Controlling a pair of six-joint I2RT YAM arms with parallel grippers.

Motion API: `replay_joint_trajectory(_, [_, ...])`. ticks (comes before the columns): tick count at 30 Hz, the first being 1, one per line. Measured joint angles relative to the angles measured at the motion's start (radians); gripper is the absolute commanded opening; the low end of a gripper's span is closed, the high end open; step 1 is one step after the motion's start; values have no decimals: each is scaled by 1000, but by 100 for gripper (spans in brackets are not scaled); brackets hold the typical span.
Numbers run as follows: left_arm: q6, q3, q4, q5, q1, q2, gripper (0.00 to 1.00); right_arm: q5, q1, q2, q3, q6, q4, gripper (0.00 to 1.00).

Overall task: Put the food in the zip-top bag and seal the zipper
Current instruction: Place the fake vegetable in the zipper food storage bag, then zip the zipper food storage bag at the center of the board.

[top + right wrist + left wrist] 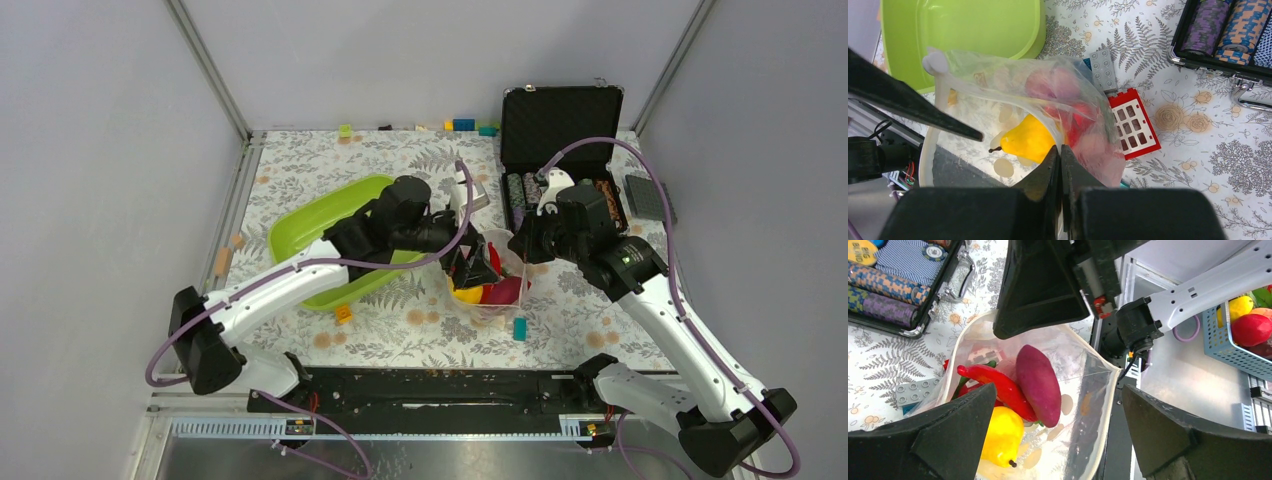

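Note:
The zip-top bag [495,290] stands open on the table with food inside. The left wrist view looks down into the bag [1088,390] at a red chili [993,380], a dark purple-red piece [1038,385] and a yellow pear [1003,435]. The pale zipper strip [1109,410] runs along the mouth. My left gripper [1058,386] is open and empty just above the mouth [478,265]. My right gripper [1061,147] is shut on the bag's rim and holds it up [525,255]. The pear [1030,140] shows through the bag there.
A lime-green tub [340,235] lies left of the bag. A black case of poker chips [560,130] stands open at the back right. A red block plate [1134,122] and a grey block [1104,70] lie beside the bag. A teal block [520,328] lies in front.

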Motion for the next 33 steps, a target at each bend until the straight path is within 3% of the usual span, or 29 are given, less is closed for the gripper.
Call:
replay_joint_trajectory(8, [95,-66,-31,-81,51,-211,99,-18,0,27,3,-36,-2,0])
replay_joint_trajectory(12, [141,-164,13,-62,264,-351,99,-34,0,60,15,-63,-6,0])
replay_joint_trajectory(15, [252,-219,32,48,390,-367,99,-66,0,85,36,-90,-9,0])
replay_joint_trajectory(24, [531,-219,-38,344,412,-80,95,-164,-1,189,146,-153,-26,0])
replay_joint_trajectory(33, [809,170,-371,658,499,278,87,-202,-3,234,175,-171,-33,0])
